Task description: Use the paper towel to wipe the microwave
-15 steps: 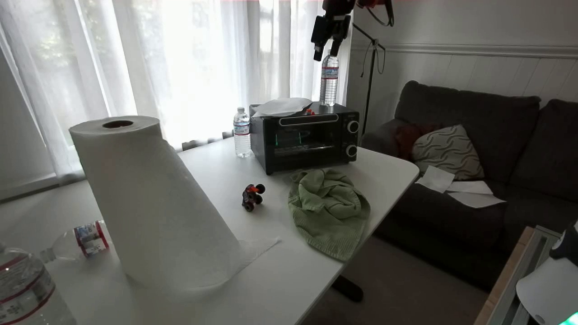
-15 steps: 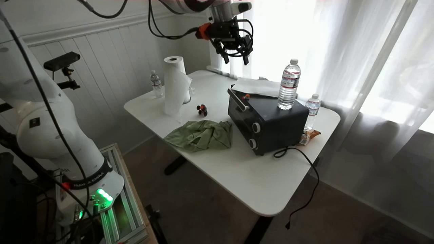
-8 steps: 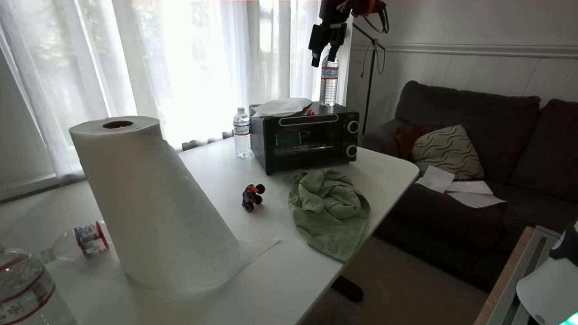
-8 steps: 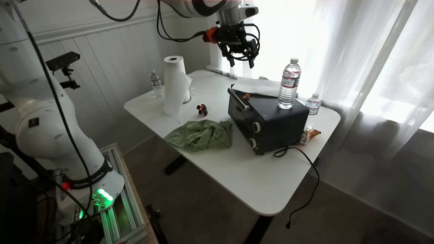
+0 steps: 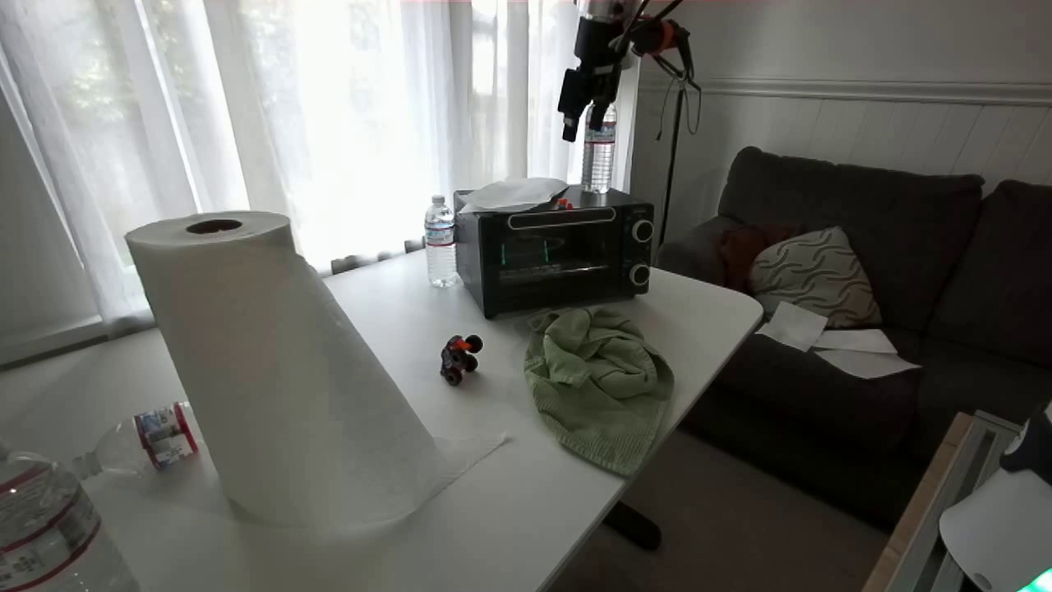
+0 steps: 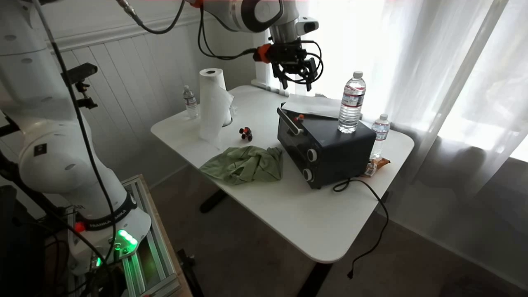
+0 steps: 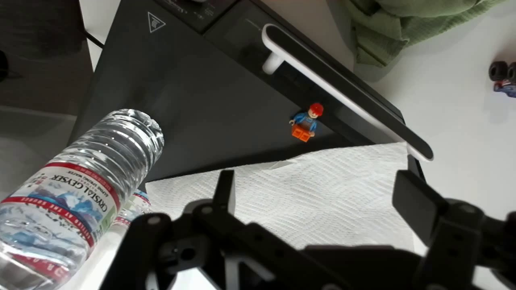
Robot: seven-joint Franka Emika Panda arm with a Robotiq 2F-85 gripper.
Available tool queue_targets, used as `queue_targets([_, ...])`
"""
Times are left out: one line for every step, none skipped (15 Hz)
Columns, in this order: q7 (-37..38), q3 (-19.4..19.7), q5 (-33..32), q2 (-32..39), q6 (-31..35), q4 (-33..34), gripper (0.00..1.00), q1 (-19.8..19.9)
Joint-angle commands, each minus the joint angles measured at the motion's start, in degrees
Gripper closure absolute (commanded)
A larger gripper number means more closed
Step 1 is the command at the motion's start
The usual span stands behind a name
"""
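The black microwave [image 5: 552, 251] stands on the white table and shows in both exterior views [image 6: 344, 154]. A white paper towel sheet [image 6: 313, 105] lies flat over part of its top, along the side nearer the window. In the wrist view the sheet [image 7: 322, 197] reaches the door handle's end. My gripper [image 6: 297, 87] is open and empty, pointing down above the microwave's sheet-covered part. In the wrist view my gripper [image 7: 315, 181] has its jaws wide apart, with the sheet below and between them. It also shows in an exterior view [image 5: 583, 131], apart from the sheet.
A water bottle [image 7: 76, 197] stands upright on the microwave, with a small toy figure [image 7: 305, 122] near the handle. Another bottle [image 5: 441, 247] stands beside the microwave. A green cloth [image 5: 596, 378], a toy truck [image 5: 459, 359] and a paper towel roll [image 5: 271, 370] are on the table.
My gripper has come down toward the microwave, moving slightly left in an exterior view and right in another. It stays open. The paper towel sheet and microwave have not moved.
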State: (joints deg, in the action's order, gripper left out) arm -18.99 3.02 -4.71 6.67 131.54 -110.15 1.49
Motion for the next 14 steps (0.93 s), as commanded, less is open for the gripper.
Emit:
queue_targets([-2.15,-0.94,0.98,4.30,1.20,3.10,0.00,0.80])
queue_targets([-1.89,-1.02,0.86,5.34,1.71,3.61,0.00,0.81])
queue_targets([-1.28,-1.11,0.51,6.56,1.78,4.31,0.00,0.73])
queue_targets([-0.80,-1.23,0.21,7.67,1.90,4.92,0.00,0.62])
queue_targets([-0.38,-1.44,0.24,8.80,1.78,5.68,0.00,0.51])
queue_targets([0.00,-1.67,0.22,9.93,2.03,6.40,0.00,0.40])
queue_targets([0.45,-1.94,0.31,11.07,2.27,7.29,0.00,0.29])
queue_targets([0.96,-2.25,0.54,12.15,2.03,8.25,0.00,0.22])
queue_targets([1.63,-2.47,0.44,13.18,2.19,9.17,0.00,0.10])
queue_targets([2.65,-2.59,0.22,14.30,2.58,10.07,0.00,-0.07])
queue_targets([3.35,-2.79,0.30,15.25,2.65,10.92,0.00,-0.15])
queue_targets([3.76,-3.00,0.40,16.20,3.60,11.58,0.00,-0.12])
queue_targets([4.34,-3.09,0.34,17.13,4.42,12.25,0.00,-0.12])
queue_targets([4.68,-3.21,0.42,18.04,5.31,12.84,0.00,-0.03])
